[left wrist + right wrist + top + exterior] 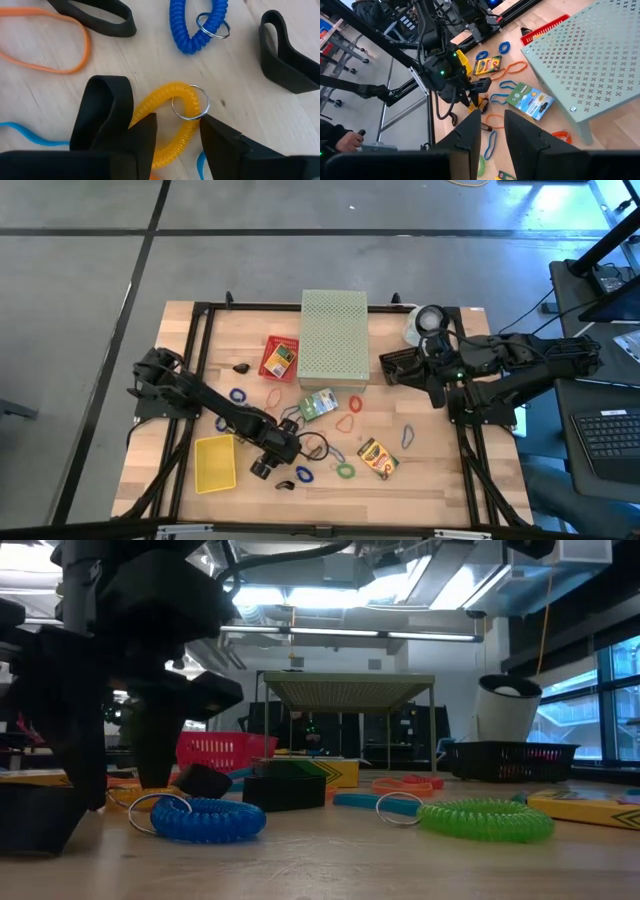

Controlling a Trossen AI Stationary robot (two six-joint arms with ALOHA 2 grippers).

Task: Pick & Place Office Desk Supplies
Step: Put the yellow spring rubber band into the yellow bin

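My left gripper [177, 125] points down at the table's near middle [275, 452]. It is open, with one finger on each side of a yellow coil loop [160, 97] that carries a metal ring [190, 102] and lies flat on the wood. A blue coil loop [192, 25], an orange rubber band [45, 42] and wide black rubber bands lie around it. My right gripper [492, 130] hangs open and empty above the table's far right [395, 367]. My left gripper comes from above with its fingers [220, 140] astride the yellow coil's ring end [187, 132], lying across the coil. The coil rests on the table. I cannot tell whether the fingers touch it.
A pale green perforated box [334, 337] stands at the far middle, with a red plastic basket [280, 357] to its left. A yellow tray [215, 462] lies near left. Card boxes [318, 404] [378, 458] and a green coil [485, 820] lie scattered among several loops.
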